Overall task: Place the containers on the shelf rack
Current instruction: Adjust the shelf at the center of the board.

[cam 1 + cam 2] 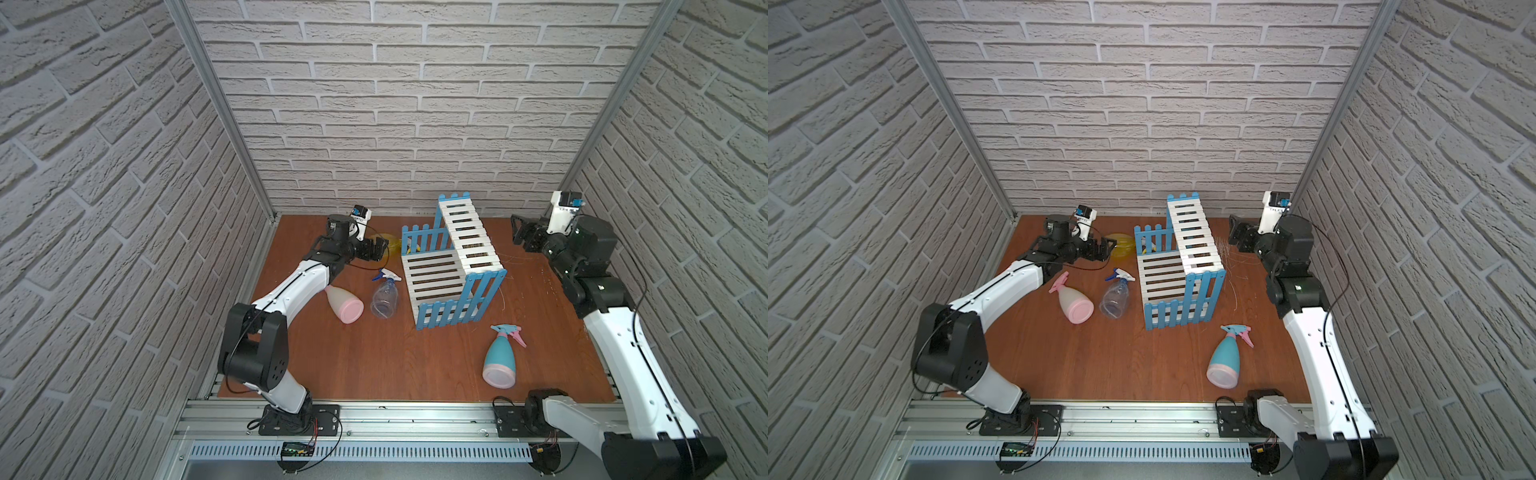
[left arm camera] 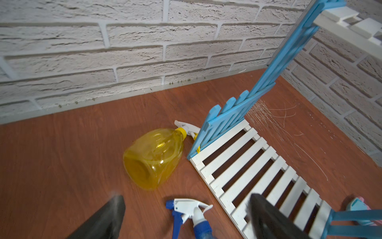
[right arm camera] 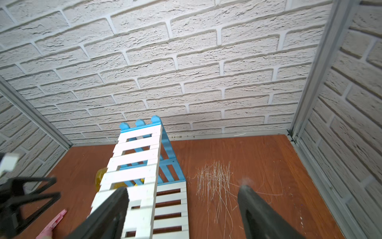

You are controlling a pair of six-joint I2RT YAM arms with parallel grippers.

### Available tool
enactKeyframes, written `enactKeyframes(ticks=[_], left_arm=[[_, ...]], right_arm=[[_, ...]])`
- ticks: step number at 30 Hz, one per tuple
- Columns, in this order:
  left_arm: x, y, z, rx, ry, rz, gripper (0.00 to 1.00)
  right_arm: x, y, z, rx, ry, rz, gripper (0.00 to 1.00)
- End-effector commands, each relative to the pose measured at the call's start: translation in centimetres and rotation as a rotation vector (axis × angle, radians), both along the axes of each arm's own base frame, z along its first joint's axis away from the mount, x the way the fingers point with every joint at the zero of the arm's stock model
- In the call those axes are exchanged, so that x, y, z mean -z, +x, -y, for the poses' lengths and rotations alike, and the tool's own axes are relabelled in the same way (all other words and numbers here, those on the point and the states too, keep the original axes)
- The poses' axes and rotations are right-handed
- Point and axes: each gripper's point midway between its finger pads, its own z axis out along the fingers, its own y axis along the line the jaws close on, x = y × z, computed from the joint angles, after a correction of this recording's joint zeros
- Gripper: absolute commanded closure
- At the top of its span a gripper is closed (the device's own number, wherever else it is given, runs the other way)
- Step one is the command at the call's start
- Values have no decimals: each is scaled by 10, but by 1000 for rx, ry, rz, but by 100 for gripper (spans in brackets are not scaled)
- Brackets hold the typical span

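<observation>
Sideways, yellow bottle (image 2: pixel 154 157), nozzle (image 2: pixel 186 125) toward shelf rack (image 2: pixel 223 118).

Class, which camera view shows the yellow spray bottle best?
The left wrist view: the yellow spray bottle lies close up on its side beside the rack. In both top views it is small, partly hidden by the left gripper and the rack's fence. The right wrist view shows only a yellow sliver behind the rack.
</observation>
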Motion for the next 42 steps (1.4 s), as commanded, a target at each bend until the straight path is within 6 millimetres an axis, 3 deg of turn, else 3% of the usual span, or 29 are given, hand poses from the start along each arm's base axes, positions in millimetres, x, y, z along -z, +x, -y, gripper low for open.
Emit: enactKeyframes(ticks=[1,5,8,11,14,19,23,29,32,38,42], left_arm=[[5,16,18,137,12,10,2],[24,35,38,253,-3,-42,2],[33,46,51,317,-19,-72,2],[45,57,57,333,0,-82,2],[49,64,68,368,-12,-76,2],[60,66,93,455,16,-79,4],[68,68,104,496,54,-54,21],[70,70,101,484,60,-43,45],[68,70,100,472,70,-31,61],[69,66,97,442,87,-32,73],[66,62,95,406,120,-6,90]], right_arm=[[20,-41,-22,-137,34,-103,15],[35,-87,-61,-382,90,-222,21],[55,-111,-77,-485,119,-265,23],[69,-135,-85,-545,139,-275,23],[85,-145,-86,-553,169,-287,23],[114,-141,-89,-546,226,-313,23],[131,-130,-86,-503,241,-292,24],[155,-107,-78,-390,241,-279,27],[163,-93,-59,-251,221,-286,31],[166,-71,-44,-126,240,-249,32],[172,-57,-36,-63,217,-270,33]])
